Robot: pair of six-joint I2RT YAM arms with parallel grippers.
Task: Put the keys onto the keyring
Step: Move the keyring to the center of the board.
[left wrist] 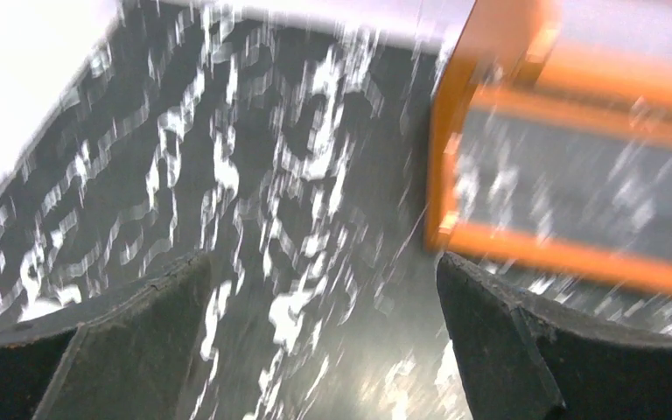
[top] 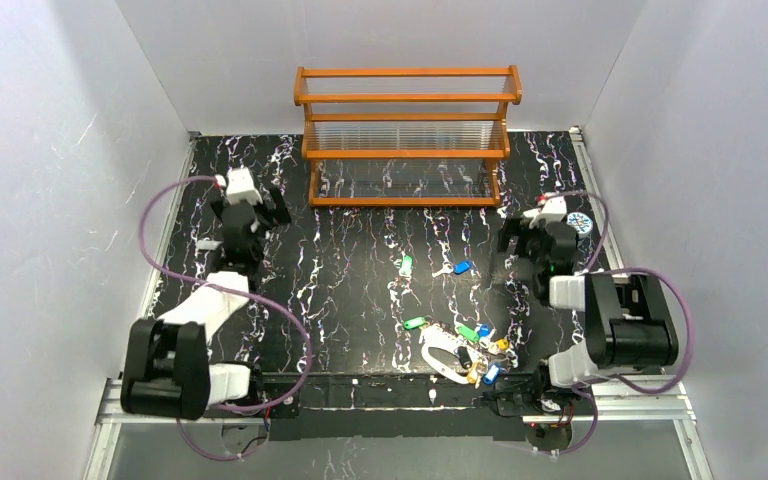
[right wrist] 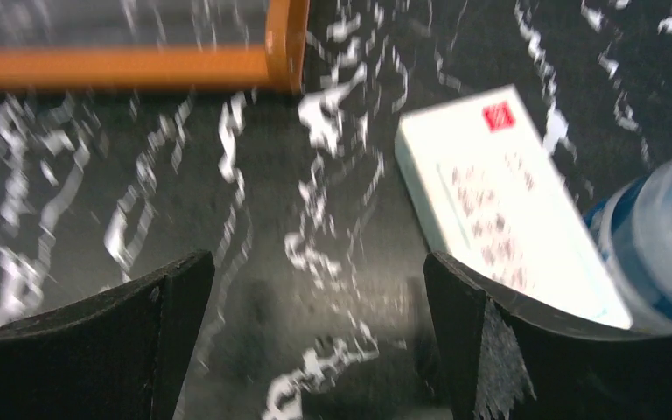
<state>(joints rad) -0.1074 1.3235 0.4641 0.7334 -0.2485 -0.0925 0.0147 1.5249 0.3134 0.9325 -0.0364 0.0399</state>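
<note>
Only the top view shows the keys. A green-tagged key [top: 406, 265] and a blue-tagged key [top: 462, 267] lie mid-table. A cluster of green, blue and yellow tagged keys [top: 480, 338] lies near the front around the keyring [top: 439, 354], a whitish oval loop flat on the table. My left gripper [top: 260, 206] hovers at the back left, far from the keys. Its jaws are open and hold nothing [left wrist: 324, 341]. At the back right my right gripper [top: 520, 234] is also open and holds nothing [right wrist: 315, 341].
An orange wooden rack [top: 407, 135] stands at the back centre, showing in the left wrist view [left wrist: 569, 157] and right wrist view [right wrist: 140, 66]. A white box [right wrist: 499, 192] and a round blue tin [right wrist: 665, 236] sit just right of my right gripper. White walls enclose the black marbled table [top: 350, 290].
</note>
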